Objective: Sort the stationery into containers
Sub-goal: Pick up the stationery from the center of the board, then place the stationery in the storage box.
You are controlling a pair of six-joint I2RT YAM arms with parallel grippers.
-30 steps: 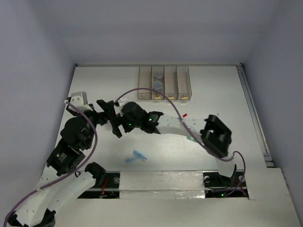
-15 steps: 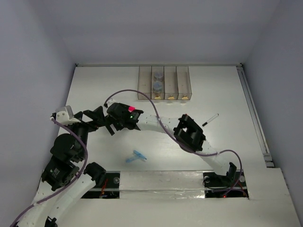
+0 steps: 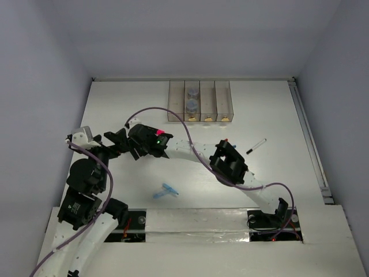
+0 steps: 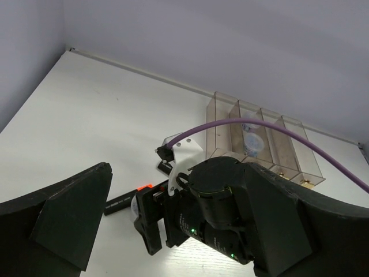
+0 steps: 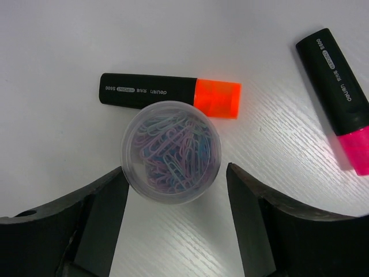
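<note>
**Right wrist view: fingers straddle a jar of paper clips, not clamped**

Seen from the right wrist, the right gripper (image 5: 174,173) stands over a round clear jar of paper clips (image 5: 171,151). One finger is on each side of the jar wall and the jaws are spread. A sliver of white table (image 3: 115,104) shows between the jar and the right-hand finger. The other fingertip sits right at the wall, and I cannot tell whether it touches.

An orange-capped marker (image 5: 147,91) lies flat just beyond the jar, so close that contact cannot be judged. A pink-capped marker (image 5: 337,81) lies apart from both, tilted.

From above, this gripper is in front of the bin row (image 3: 199,101) and off its left end, and it hides the jar. The second bin from the left holds two jars (image 3: 191,98), one behind the other.

- **Pen:** a thin pen (image 3: 256,146) lies in front of the bin row, past its right end.
- **Blue pieces:** light-blue pieces (image 3: 167,190) lie well in front of the bin row, near the arm bases.
- **Left gripper:** the left gripper (image 4: 176,170) hangs left of the right one with its fingers wide apart, grasping nothing. It faces the bin row.
</note>
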